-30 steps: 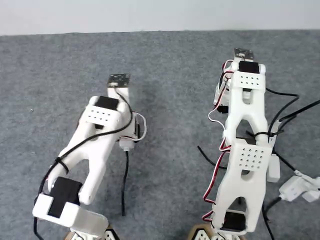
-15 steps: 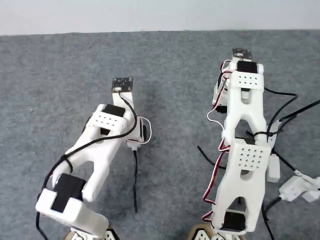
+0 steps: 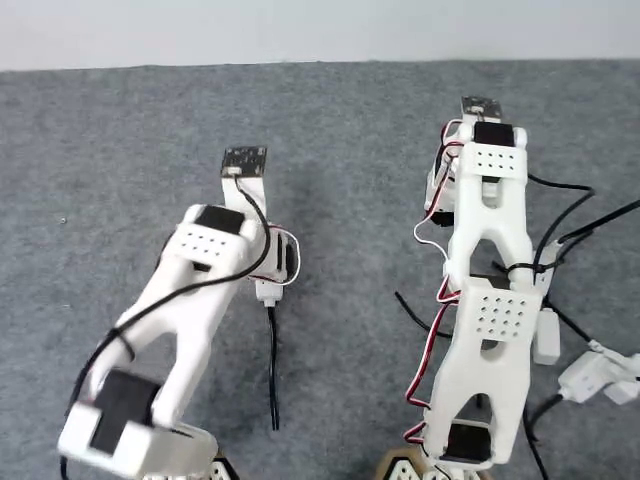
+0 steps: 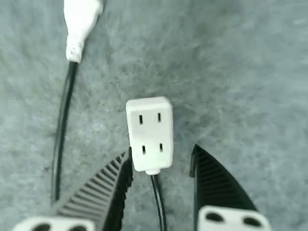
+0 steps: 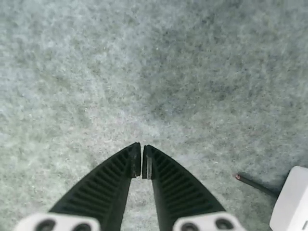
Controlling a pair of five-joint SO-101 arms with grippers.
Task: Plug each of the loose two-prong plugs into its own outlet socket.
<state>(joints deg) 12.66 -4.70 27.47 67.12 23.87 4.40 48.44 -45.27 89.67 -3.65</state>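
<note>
The outlet block (image 4: 149, 134) lies sockets-up on the table (image 4: 250, 72), its cord end inside my left pincer (image 4: 161, 156), which is spread apart; a loose plug (image 4: 81, 24) lies nearby; I judge I've just let go of the block; next, move away without skewing it.

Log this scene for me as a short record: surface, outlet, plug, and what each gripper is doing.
surface: grey mat
outlet: white, two socket pairs, both empty, lying flat, black cord
plug: white, black cord, loose, lying apart from outlet
left gripper: open, straddling outlet's cord end
right gripper: shut, empty, over mat
task state: plug not yet in outlet
</note>
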